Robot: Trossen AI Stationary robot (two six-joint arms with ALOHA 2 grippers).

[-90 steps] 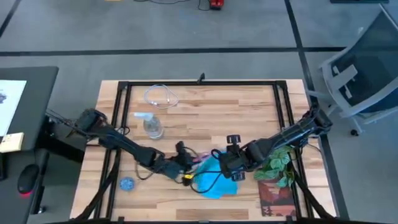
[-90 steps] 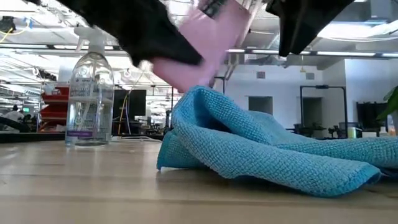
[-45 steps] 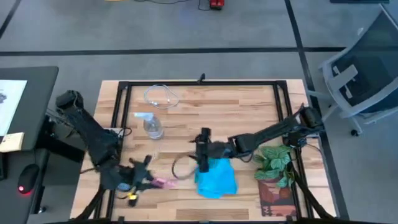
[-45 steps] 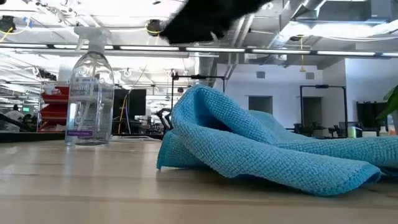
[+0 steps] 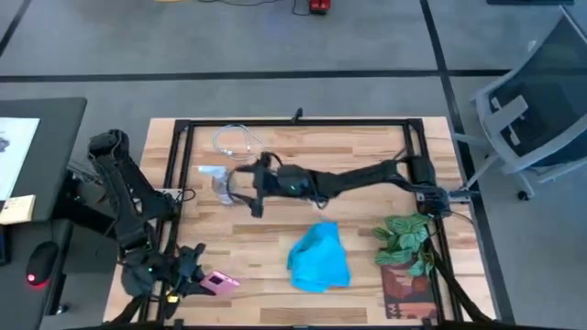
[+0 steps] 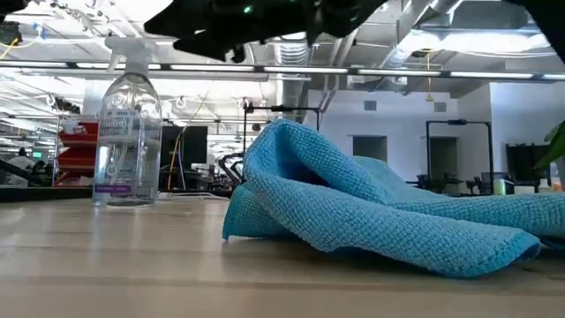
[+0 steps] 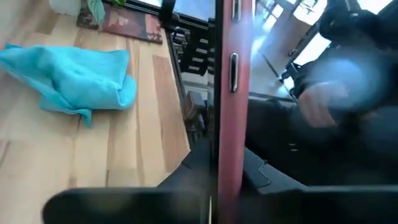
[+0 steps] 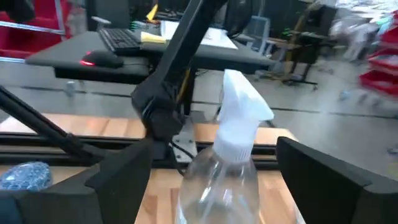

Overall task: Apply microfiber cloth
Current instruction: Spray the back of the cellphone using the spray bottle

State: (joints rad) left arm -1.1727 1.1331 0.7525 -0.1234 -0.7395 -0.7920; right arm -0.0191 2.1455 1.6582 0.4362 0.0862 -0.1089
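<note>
The crumpled sky-blue microfiber cloth (image 5: 319,258) lies untouched at the table's near middle. The right gripper (image 5: 246,190), fingers spread wide, faces the clear plastic spray bottle (image 5: 223,183), well behind the cloth. The left gripper (image 5: 193,280) clamps a pink-cased phone (image 5: 216,281) at the near-left corner, somewhat nearer the cloth. The phone's screen is hidden.

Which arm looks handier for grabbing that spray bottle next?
The right arm. Its tool is open with the spray bottle ahead of its fingers, while the left tool sits at the table's near-left corner, shut on a pink phone.
</note>
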